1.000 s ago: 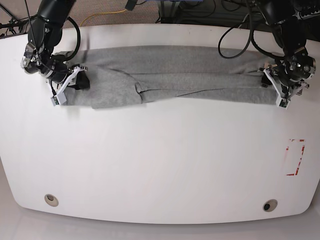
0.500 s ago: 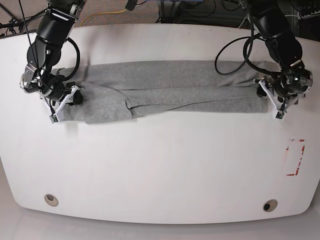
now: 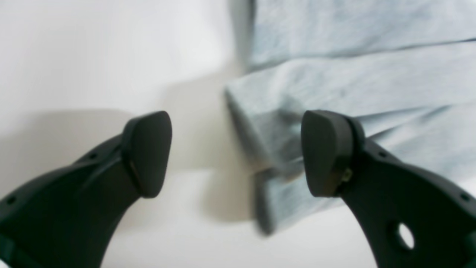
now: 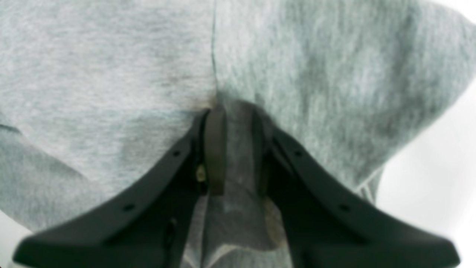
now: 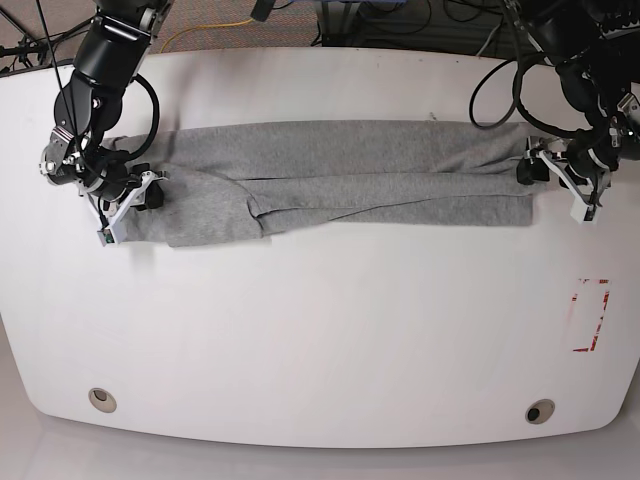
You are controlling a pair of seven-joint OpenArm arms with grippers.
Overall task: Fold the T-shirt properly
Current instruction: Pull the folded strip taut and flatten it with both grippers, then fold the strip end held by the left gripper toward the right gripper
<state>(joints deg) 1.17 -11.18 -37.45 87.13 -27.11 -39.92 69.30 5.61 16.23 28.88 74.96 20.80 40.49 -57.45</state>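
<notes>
The grey T-shirt [image 5: 340, 170] lies on the white table as a long strip folded lengthwise, with one sleeve doubled over at its left part. My left gripper [image 5: 556, 190] stands open just off the strip's right end. In the left wrist view the T-shirt [image 3: 353, 74] has its folded edge between the spread fingers of that gripper [image 3: 236, 152], and neither pad presses on it. My right gripper [image 5: 130, 205] is at the strip's left end. In the right wrist view, this gripper [image 4: 234, 149] is shut on a pinched ridge of the T-shirt [image 4: 111, 74].
A red-marked rectangle [image 5: 590, 315] is on the table at the right. Two round inserts [image 5: 100, 400] [image 5: 540, 410] sit near the front edge. Cables and equipment [image 5: 400, 15] lie behind the table's far edge.
My left gripper has opened, let go of the shirt's right end and drawn a little to the right. My right gripper has pulled its end a little toward the front, and the strip keeps much the same shape.
</notes>
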